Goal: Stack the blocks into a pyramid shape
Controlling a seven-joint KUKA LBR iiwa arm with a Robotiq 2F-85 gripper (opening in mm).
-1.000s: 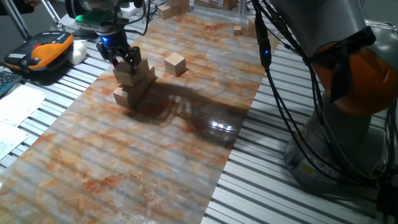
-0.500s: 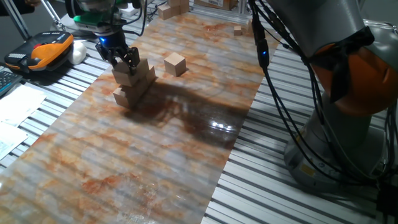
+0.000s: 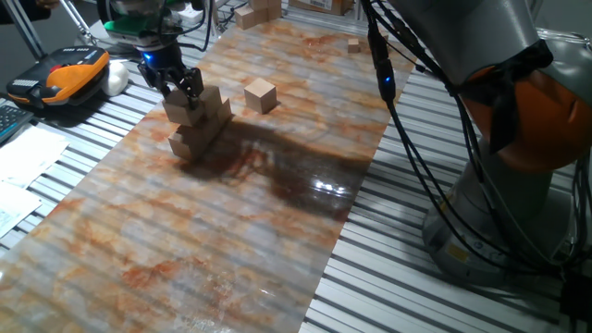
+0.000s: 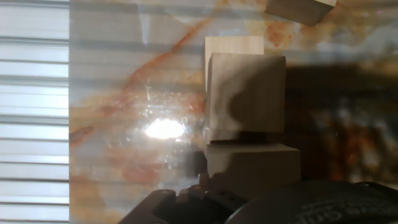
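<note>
The marbled orange-and-grey mat (image 3: 231,222) runs down the middle of the slatted metal table (image 3: 435,296), and at its far left sits the stack of blocks (image 3: 202,125), a stepped pile of plain tan wooden cubes with the gripper (image 3: 182,92) right at its top. The dark fingers sit on either side of the upper block (image 3: 182,109), apparently closed on its side faces, though from the fixed view I cannot tell for sure whether they clamp it or merely bracket it. The hand view looks straight down on that pile: one cube top (image 4: 245,93) fills the centre, a paler one peeks out beyond it, another step shows nearer the camera. One loose block (image 3: 261,94) waits alone just right of the pile, apart from it, and small wooden pieces (image 3: 354,44) lie well off at the far edge. These cubes look light, rigid and dry, with smooth faces that may slip a little, so the sensible hold is square across two opposite flat sides, centred, never corner to corner. The stack itself is the delicate part; a nudge could shift it.
</note>
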